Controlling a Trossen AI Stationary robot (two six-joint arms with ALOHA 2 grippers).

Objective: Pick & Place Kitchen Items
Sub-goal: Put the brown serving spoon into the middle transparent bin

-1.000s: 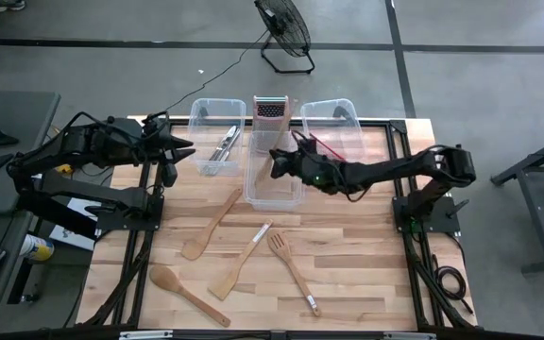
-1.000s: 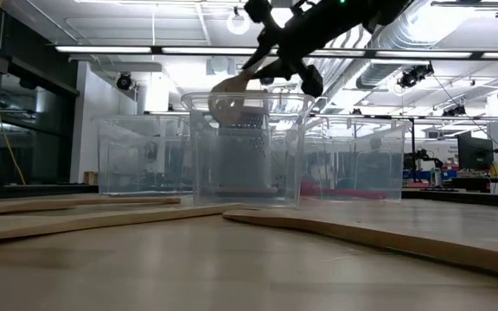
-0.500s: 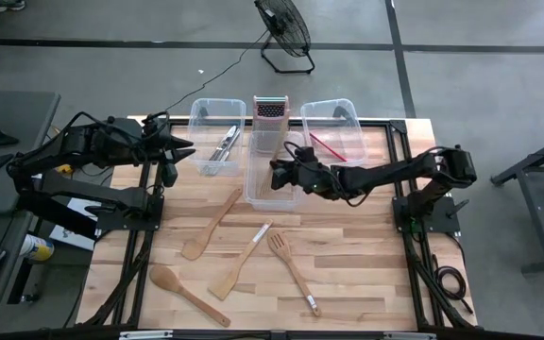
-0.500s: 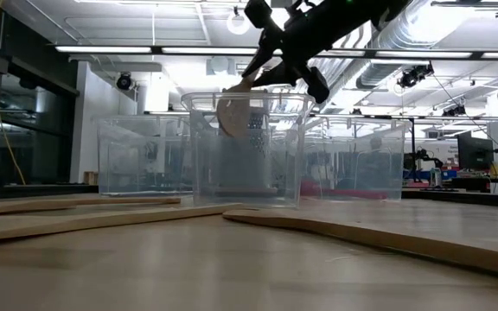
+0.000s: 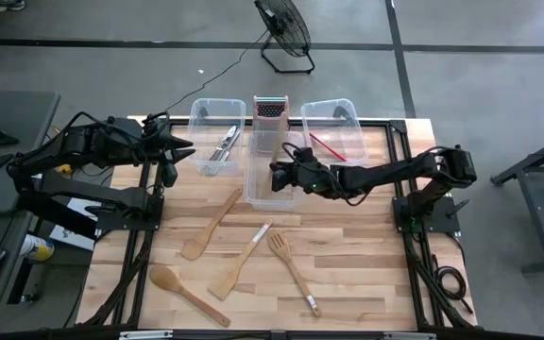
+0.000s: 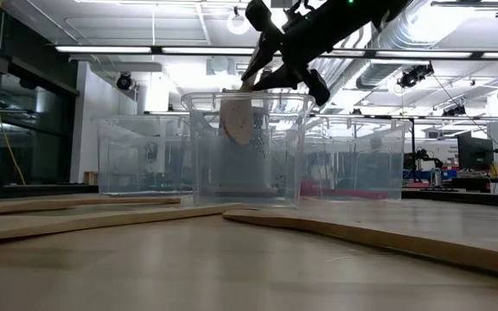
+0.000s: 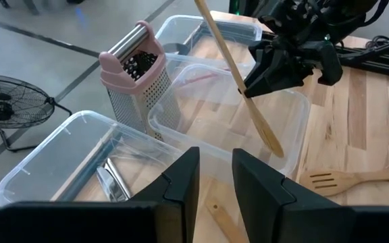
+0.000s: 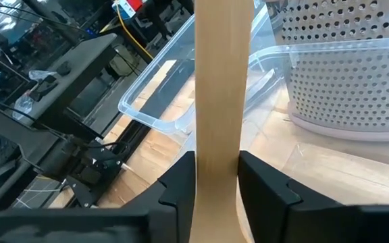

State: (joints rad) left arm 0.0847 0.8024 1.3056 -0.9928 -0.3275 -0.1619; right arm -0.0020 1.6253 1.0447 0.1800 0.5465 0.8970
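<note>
Right end effector sits over the middle clear rectangular plastic bin, with a pale wooden spoon hanging head-down between its fingers. Right wrist view: the handle runs straight up through the gap and the fingers flank it closely. Whether they clamp it or have begun to let go, I cannot tell. Low view: spoon head is inside the bin walls, clear of the floor.

Risks from here:
- Spoon is long relative to the bin. If released this upright it may tip, catch the rim and lever out onto the wooden surface.
- Upright metal box grater with pink top stands just beyond the bin's far end; a swinging handle could knock it.
- A partial release could let the handle slide and hang on one finger, dragging the bin on withdrawal.

Left end effector waits near the left clear bin, fingers narrowly apart, empty.

Four wooden utensils remain on the surface.
</note>
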